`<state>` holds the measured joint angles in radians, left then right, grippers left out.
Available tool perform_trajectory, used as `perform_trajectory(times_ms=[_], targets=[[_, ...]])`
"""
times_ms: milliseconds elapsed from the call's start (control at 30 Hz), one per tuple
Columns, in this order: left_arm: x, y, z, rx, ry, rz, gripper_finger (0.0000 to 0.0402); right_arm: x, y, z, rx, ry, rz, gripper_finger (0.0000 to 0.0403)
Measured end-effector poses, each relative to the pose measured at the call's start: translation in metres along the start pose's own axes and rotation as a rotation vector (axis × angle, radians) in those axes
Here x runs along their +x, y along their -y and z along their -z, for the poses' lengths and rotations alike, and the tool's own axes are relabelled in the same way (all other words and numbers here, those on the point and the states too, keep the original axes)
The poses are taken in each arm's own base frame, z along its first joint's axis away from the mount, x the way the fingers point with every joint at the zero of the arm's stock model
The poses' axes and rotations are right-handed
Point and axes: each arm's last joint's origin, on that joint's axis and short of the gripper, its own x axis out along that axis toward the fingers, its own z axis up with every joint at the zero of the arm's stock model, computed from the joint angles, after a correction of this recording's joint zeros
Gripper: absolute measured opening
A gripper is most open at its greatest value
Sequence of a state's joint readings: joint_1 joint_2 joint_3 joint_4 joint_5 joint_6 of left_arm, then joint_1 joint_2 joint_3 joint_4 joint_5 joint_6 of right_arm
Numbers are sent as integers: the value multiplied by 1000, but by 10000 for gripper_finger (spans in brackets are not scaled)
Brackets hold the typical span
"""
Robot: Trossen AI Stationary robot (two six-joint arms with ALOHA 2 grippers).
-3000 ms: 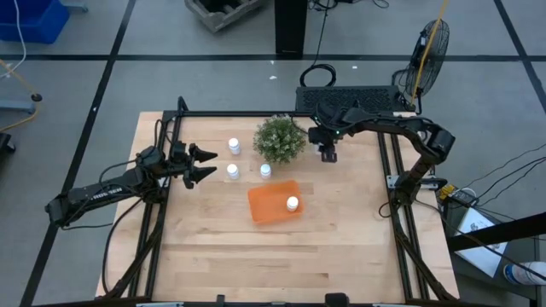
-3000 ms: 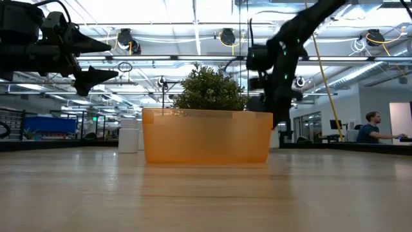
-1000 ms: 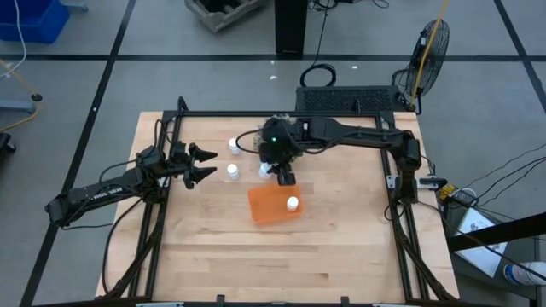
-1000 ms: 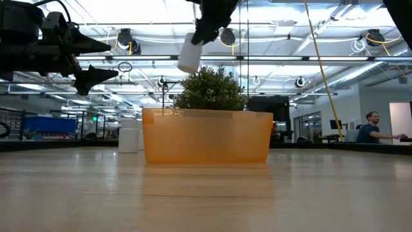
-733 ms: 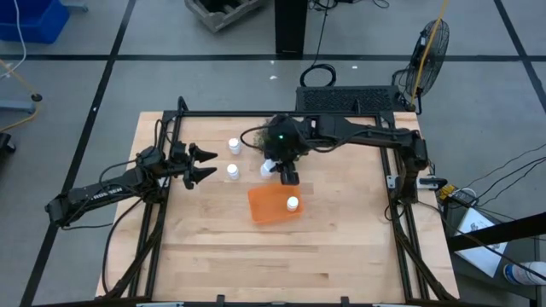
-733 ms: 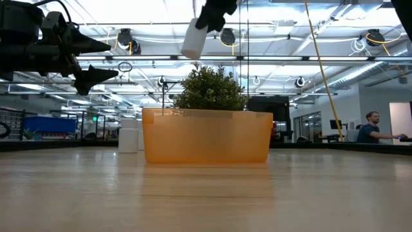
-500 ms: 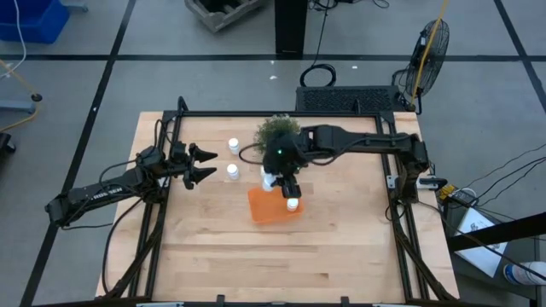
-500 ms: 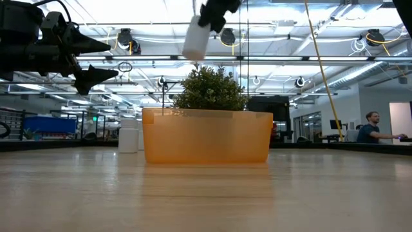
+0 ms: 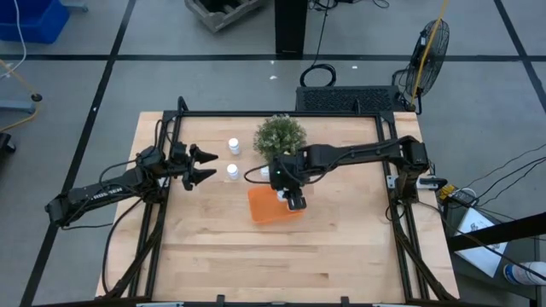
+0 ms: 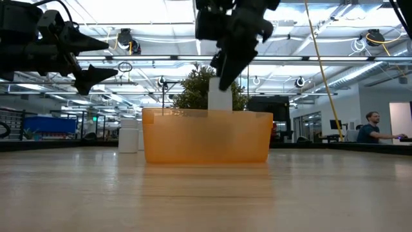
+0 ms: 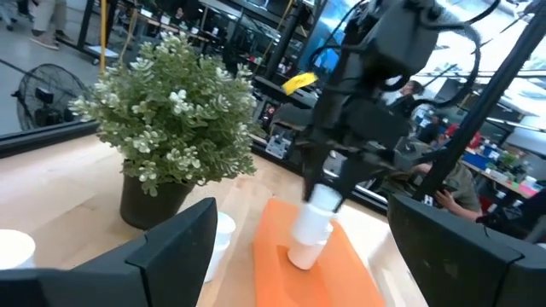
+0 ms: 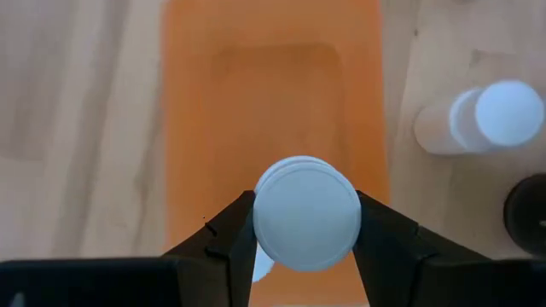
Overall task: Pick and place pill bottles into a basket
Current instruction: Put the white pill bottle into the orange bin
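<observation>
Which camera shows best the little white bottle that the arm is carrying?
The right wrist view: the bottle fills the middle, pinched between the right tool fingers above the orange basket. The left wrist view shows it from the side, the low view at the basket's rim; the high view hides it under the arm.

The high view looks straight down; the low view looks level, near the basket (image 10: 206, 136), which both share.
</observation>
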<state>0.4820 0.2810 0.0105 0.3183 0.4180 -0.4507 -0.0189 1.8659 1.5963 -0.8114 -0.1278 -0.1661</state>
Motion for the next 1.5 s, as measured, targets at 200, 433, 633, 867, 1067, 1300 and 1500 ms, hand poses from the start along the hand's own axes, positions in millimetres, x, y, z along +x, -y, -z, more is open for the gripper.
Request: perform_trajectory(times_ms=[200,433,633,867,1067,1300,1500], targets=[[0,0,0,-1,-3,2,349,8,2,13,12,48,40,147],[0,0,0,-22,-3,2,349,16,2,28,40,66,62,147],[0,0,0,-153,-1,3,349,25,1,34,48,66,60,147],[0,0,0,-162,-1,0,349,30,3,38,64,81,37,147],[0,0,0,-160,-1,0,349,33,7,43,96,73,41,147],[0,0,0,-157,-1,0,349,33,10,44,96,73,42,147],[0,0,0,-157,-2,1,349,32,16,47,115,61,52,190]])
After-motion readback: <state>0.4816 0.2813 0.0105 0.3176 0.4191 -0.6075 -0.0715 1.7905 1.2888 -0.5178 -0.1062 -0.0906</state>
